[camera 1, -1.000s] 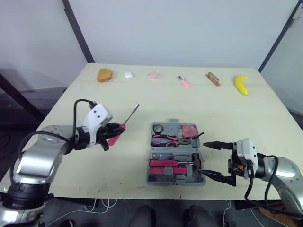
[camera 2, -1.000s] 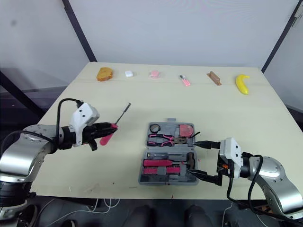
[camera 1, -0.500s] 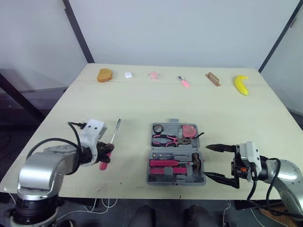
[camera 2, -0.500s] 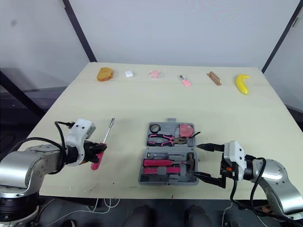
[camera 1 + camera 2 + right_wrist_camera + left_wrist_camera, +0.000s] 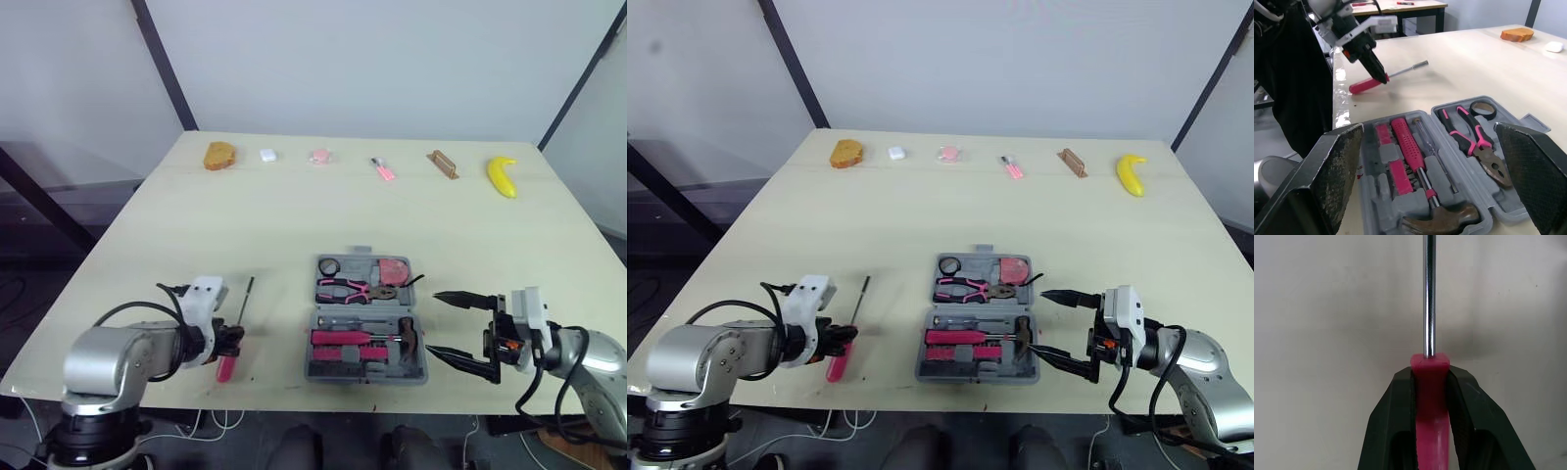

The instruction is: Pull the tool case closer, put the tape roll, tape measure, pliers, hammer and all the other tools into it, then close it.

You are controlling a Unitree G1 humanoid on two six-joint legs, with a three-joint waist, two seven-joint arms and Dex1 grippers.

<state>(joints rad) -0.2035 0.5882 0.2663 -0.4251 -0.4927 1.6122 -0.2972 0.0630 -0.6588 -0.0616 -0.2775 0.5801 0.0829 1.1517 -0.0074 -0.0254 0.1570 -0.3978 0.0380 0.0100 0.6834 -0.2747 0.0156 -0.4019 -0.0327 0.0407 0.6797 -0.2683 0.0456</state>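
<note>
Two grippers sit low in frame. L gripper (image 5: 229, 342), lower left, is clamped on the pink handle of a screwdriver (image 5: 1429, 377) on the table (image 5: 294, 215). R gripper (image 5: 433, 322), lower right, has fingers spread wide w/ nothing between, just beside the open tool case (image 5: 310, 364) at lower centre; pliers (image 5: 353, 288) & hammer (image 5: 407, 338) lie inside.

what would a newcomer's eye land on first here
The open grey tool case near the table's front edge, with pink pliers and a hammer seated inside. Left of it, the left tool is shut on a pink-handled screwdriver; the right tool stands wide open just right of the case.
</note>
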